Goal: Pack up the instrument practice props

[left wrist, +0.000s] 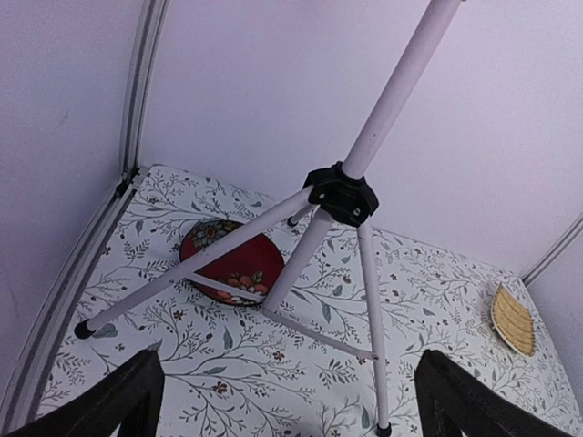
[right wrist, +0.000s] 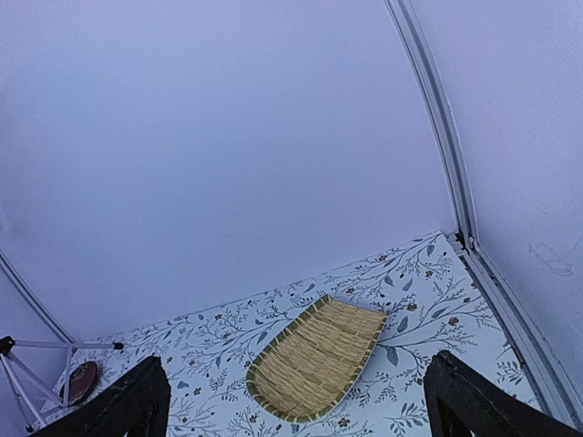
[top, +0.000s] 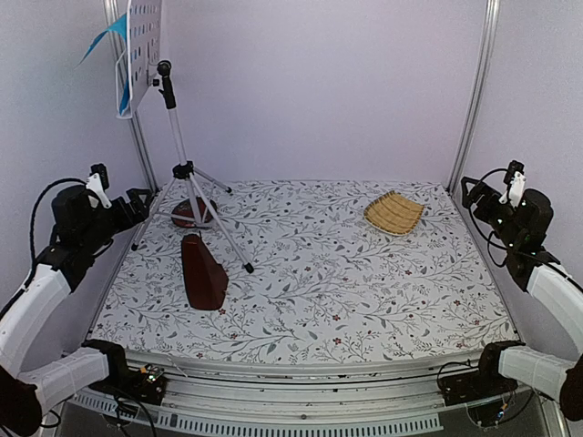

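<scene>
Nothing packed yet: every prop is out on the bench (top: 364,282).
The music stand (top: 178,137) rises fully up at the upper left of the frame, tripod spread. The metronome (top: 202,273) sits upright just in front of its legs, left of centre, and the music sheets (top: 115,32) perch at the stand's desk in the top left corner. Left fingers (left wrist: 127,401) and right fingers (right wrist: 137,405) hang released, spread wide, grasping nothing. By my read, all the clearing and stowing is left.

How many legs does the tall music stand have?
3, all on the music stand: left leg pointing left, front leg pointing toward the camera, back leg pointing rearward.
</scene>
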`<state>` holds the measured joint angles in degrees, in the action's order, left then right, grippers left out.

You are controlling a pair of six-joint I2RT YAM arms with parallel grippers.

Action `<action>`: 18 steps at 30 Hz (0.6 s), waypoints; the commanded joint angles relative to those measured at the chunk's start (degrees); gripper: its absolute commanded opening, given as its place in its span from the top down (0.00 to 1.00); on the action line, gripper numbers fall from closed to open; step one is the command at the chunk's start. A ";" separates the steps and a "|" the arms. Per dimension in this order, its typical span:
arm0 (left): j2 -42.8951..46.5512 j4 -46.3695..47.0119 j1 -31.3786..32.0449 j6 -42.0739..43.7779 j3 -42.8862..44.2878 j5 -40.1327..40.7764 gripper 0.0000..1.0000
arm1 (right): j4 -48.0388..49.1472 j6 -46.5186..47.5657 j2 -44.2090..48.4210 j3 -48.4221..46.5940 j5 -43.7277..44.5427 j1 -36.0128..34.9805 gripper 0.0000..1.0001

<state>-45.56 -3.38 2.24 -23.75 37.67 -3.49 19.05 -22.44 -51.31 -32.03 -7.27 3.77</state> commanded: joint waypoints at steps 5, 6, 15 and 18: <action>-2.14 -4.46 -0.29 -3.37 1.73 1.78 0.02 | -1.74 -0.36 1.35 -0.91 -1.47 0.14 0.01; -2.28 -4.55 -0.23 -3.59 1.75 1.75 0.02 | -1.81 -0.07 1.26 -0.93 -2.35 0.17 0.01; -7.11 -3.72 1.50 -1.57 4.05 -9.02 0.05 | -3.12 1.76 0.45 -1.01 -9.35 0.14 0.01; -10.58 -7.51 6.33 1.07 7.20 -9.26 0.07 | -3.05 2.03 -0.99 -1.19 -12.02 0.14 0.01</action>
<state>-52.82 -7.84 3.62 -26.20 40.42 -8.36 16.71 -21.52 -50.94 -32.05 -14.44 3.77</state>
